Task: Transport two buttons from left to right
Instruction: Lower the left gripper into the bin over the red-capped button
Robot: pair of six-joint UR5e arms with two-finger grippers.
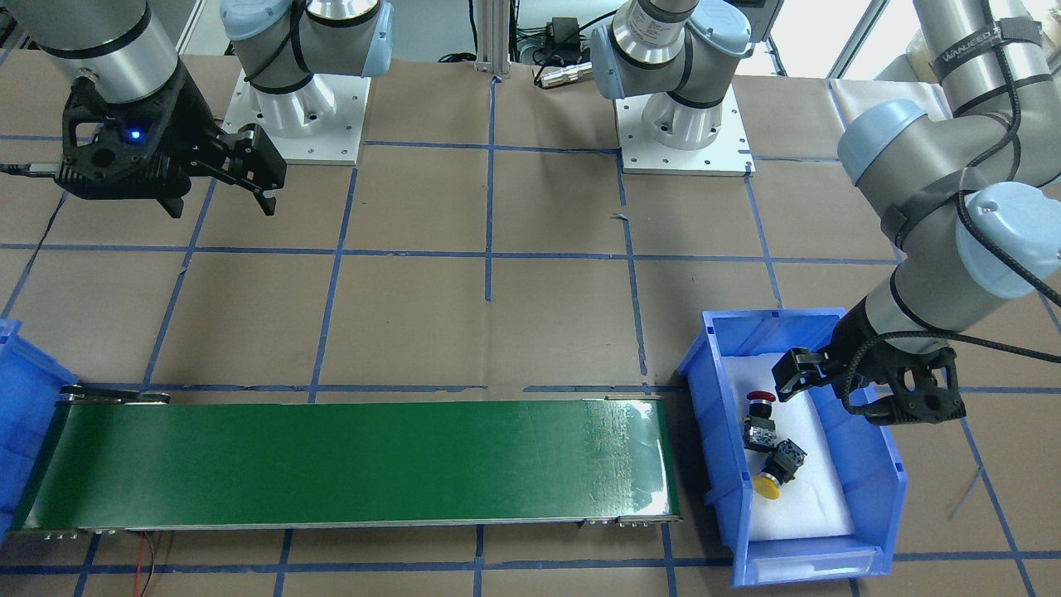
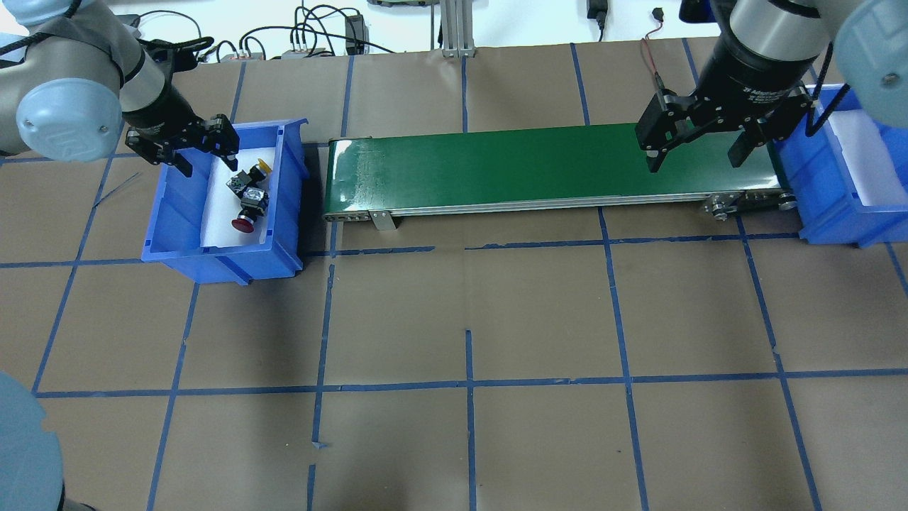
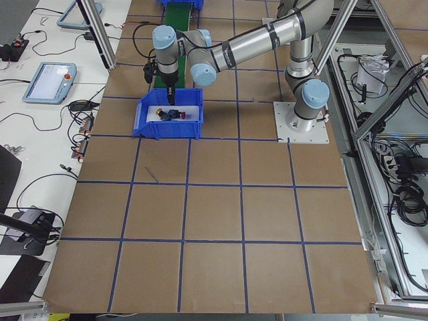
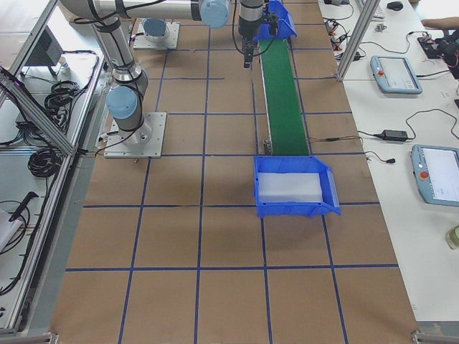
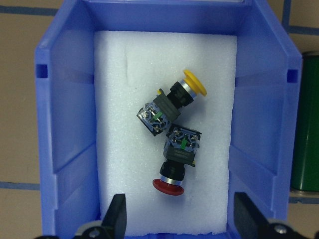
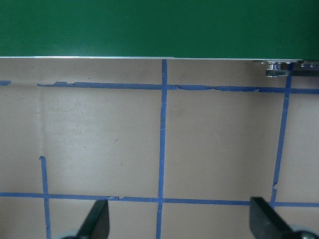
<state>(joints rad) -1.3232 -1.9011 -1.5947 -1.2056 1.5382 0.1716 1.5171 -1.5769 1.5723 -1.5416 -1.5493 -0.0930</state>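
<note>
The red button (image 5: 177, 162) and yellow button (image 5: 174, 98) touch, blocky bodies together, on white foam (image 5: 124, 59). Left gripper (image 5: 182, 214) and right gripper (image 6: 179, 204) gape wide.

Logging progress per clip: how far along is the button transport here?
Done: nothing; the right bin holds no button. In hand: the left gripper hovers open over the left bin, where the red button and yellow button lie touching on foam. The right gripper hangs open near the conveyor. Left: both transfers.

Green conveyor (image 2: 496, 163) between left bin (image 2: 287, 213), right bin (image 2: 826, 213).
</note>
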